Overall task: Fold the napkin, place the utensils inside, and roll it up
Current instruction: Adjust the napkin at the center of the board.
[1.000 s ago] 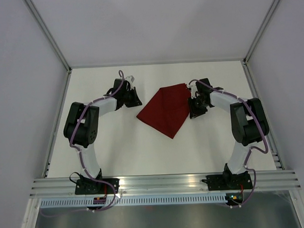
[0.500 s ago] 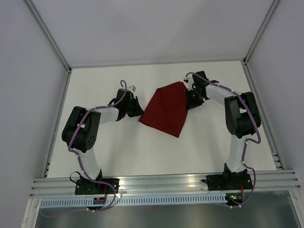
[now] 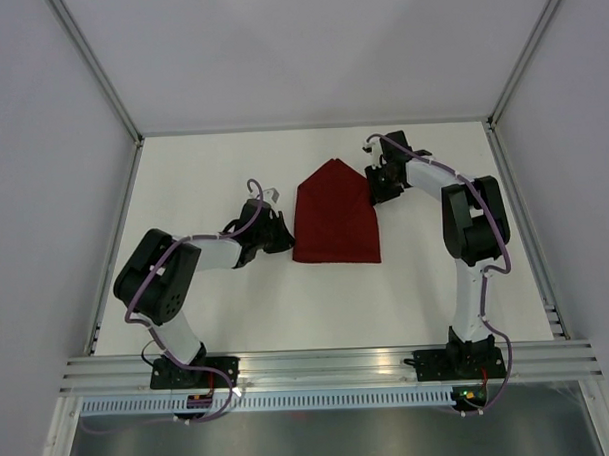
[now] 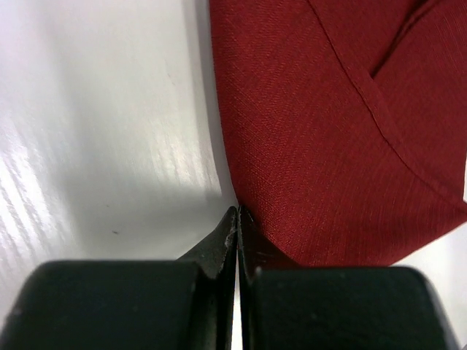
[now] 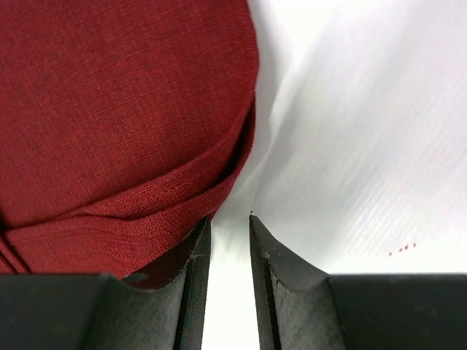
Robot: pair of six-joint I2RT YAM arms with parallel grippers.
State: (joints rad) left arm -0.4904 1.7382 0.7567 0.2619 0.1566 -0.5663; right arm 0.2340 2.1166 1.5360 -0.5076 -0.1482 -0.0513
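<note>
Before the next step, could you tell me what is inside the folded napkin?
The napkin shows only its own layered folds at the edges; whatever lies deeper between them is covered.

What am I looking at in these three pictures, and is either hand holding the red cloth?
Two robot arms are bolted at the near edge of a white table. The overhead view shows both; the other two come from cameras on each wrist, looking along that hand's fingers. A folded dark red napkin lies on the table. The left hand is shut, its tip at the napkin's edge; whether it pinches cloth is unclear. The right hand is slightly open, the cloth beside one finger. No utensils show.
</note>
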